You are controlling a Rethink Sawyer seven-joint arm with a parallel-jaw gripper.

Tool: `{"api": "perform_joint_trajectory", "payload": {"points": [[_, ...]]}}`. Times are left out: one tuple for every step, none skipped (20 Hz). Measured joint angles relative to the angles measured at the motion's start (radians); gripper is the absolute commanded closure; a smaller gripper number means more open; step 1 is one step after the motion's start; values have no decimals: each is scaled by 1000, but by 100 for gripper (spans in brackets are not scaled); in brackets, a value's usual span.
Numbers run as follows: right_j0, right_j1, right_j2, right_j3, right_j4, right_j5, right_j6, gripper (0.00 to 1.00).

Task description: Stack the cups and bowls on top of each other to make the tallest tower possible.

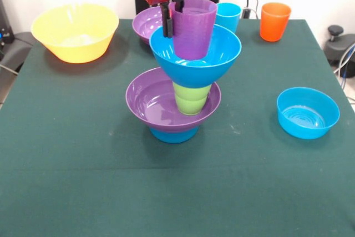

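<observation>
Purple cup (193,29) sits in the large blue bowl (195,54) atop the tower (177,90), and the gripper (173,15) has its black fingers (167,19) pinched over that cup's left rim. Below come the lime green cup (192,98), a wide purple bowl (161,104) and a small blue bowl (173,134). Yellow bowl (75,31) far left; orange cup (275,20) and light blue cup (228,16) behind; another small blue bowl (308,112) right, on the green table (83,181).

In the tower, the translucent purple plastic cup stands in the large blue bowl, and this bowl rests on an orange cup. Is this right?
Not quite. The front view shows the large blue bowl, holding the translucent purple plastic cup, resting on a lime green cup. The orange cup stands apart.
</observation>
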State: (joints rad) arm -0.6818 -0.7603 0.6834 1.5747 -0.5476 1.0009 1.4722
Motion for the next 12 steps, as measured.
{"api": "perform_joint_trajectory", "payload": {"points": [[0,0,0,0,-1,2,0,100],[0,0,0,0,-1,4,0,100],[-1,0,1,0,-1,6,0,100],[-1,0,1,0,-2,9,0,100],[-1,0,1,0,-2,11,0,100],[-2,0,2,0,-2,14,0,100],[-2,0,2,0,-2,16,0,100],[-2,0,2,0,-2,18,0,100],[-2,0,4,0,-2,22,0,100],[-2,0,4,0,-2,23,0,100],[-2,0,4,0,-2,23,0,100],[-3,0,5,0,-2,24,0,100]]}}
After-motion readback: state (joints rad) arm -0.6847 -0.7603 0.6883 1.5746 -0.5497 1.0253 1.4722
